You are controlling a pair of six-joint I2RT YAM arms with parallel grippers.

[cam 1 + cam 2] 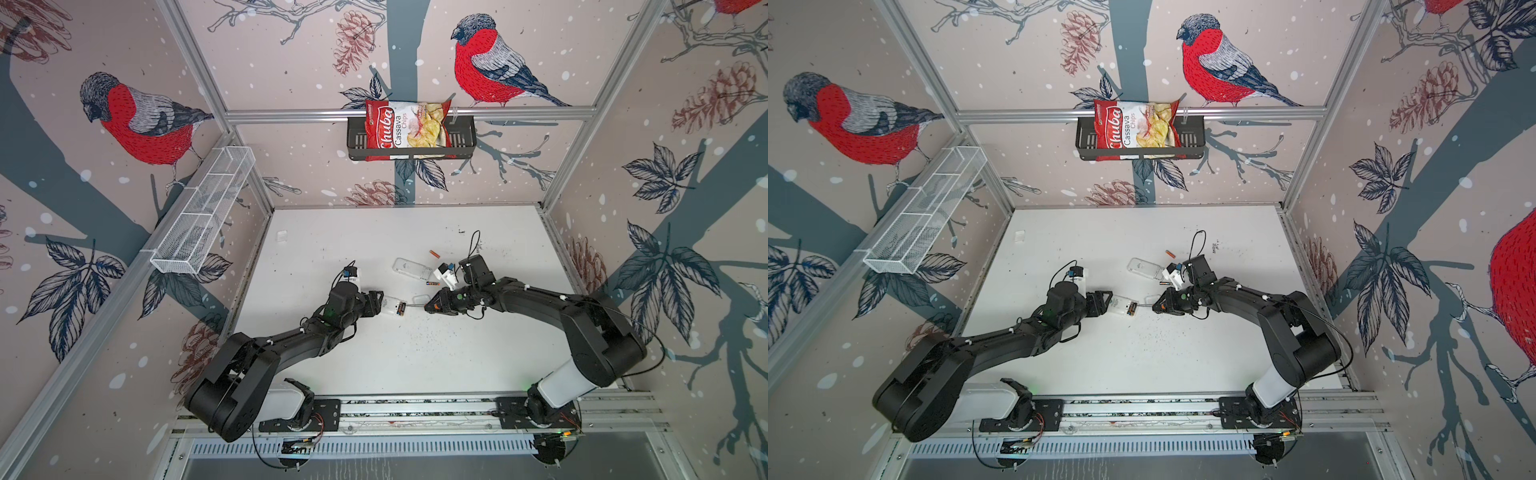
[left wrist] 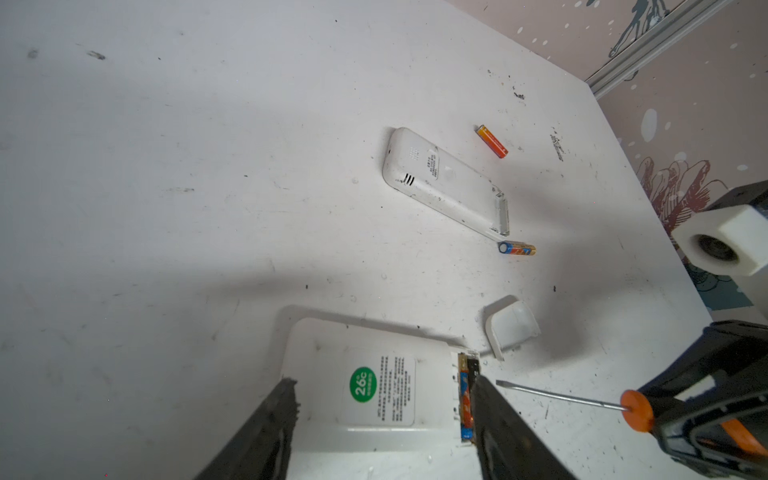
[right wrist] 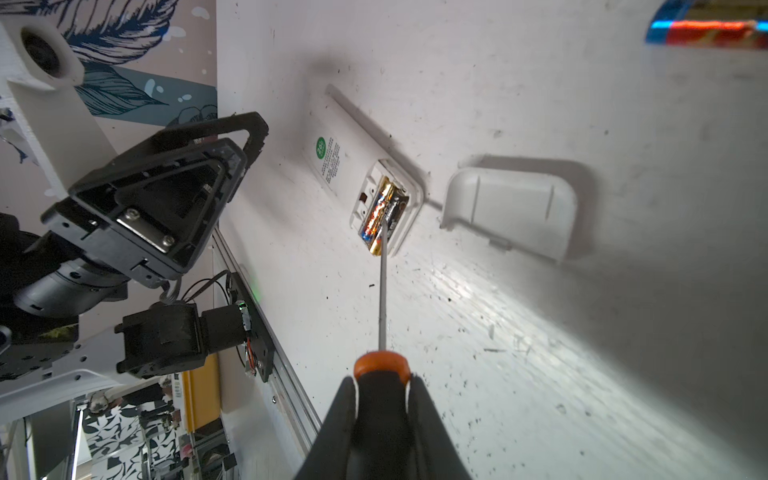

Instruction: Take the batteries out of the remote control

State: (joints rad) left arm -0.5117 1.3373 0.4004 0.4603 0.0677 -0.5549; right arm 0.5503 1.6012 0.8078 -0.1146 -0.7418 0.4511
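Gleaming gold/blk batteries [image 3: 384, 210] in wht remote [image 3: 332, 166]

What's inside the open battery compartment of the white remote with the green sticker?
Two small cylindrical batteries, one orange and blue, one black and gold, lie side by side, with the orange-and-black-handled screwdriver pointed at them. Whatever sits beneath them is covered.

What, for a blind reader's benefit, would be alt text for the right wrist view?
The right gripper holds an orange-and-black screwdriver pointing at two batteries in the open compartment of a white remote. The detached battery cover lies beside the remote on the white table.
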